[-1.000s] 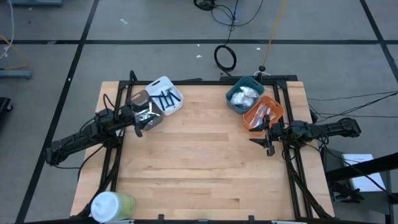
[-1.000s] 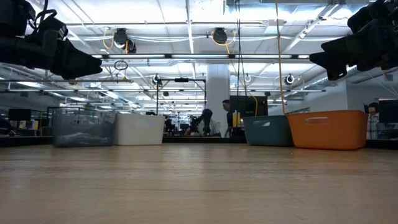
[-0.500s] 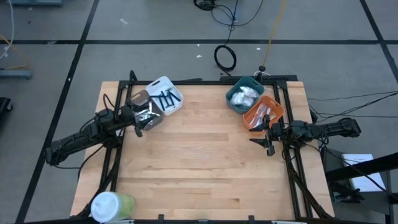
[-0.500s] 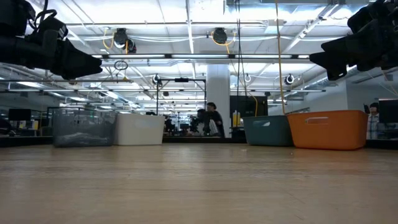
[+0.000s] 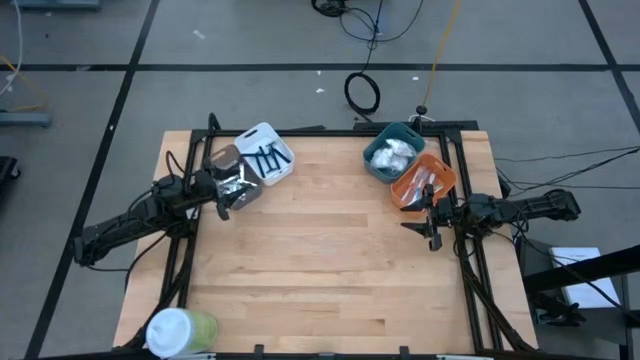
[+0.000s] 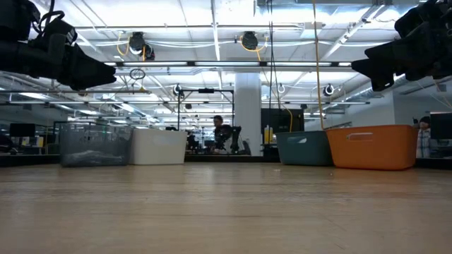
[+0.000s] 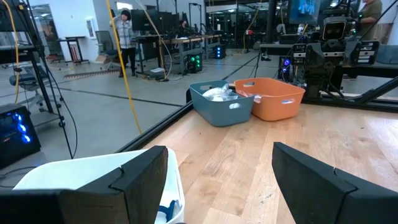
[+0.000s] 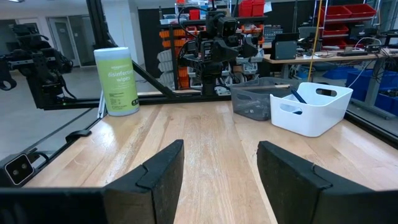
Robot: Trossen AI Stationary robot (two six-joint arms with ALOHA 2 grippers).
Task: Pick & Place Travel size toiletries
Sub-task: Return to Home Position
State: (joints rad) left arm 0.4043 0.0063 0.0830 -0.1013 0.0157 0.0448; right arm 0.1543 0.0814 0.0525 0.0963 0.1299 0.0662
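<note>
The travel size toiletries lie sorted in bins at the table's far side. Dark blue sticks (image 5: 266, 156) fill a white bin (image 5: 283, 160), and silver tubes (image 5: 238, 180) a clear bin (image 5: 226, 160). White packets (image 5: 391, 152) sit in a teal bin (image 5: 408, 135), and thin clear sticks (image 5: 424, 180) in an orange bin (image 5: 440, 170). My left gripper (image 5: 224, 197) hovers open above the clear bin, pointing level. My right gripper (image 5: 428, 222) hovers open just in front of the orange bin, also level. Neither has anything between its fingers.
A green wipes canister with a white lid (image 5: 180, 330) stands at the table's near left corner. Bare wooden tabletop (image 5: 330, 260) stretches between the arms and toward the near edge. Black frame rails (image 5: 470, 280) run along the table's sides. A person (image 6: 219, 134) is far behind the table.
Both arms and all bins have kept still. Only a person far behind the table has walked toward the left.
</note>
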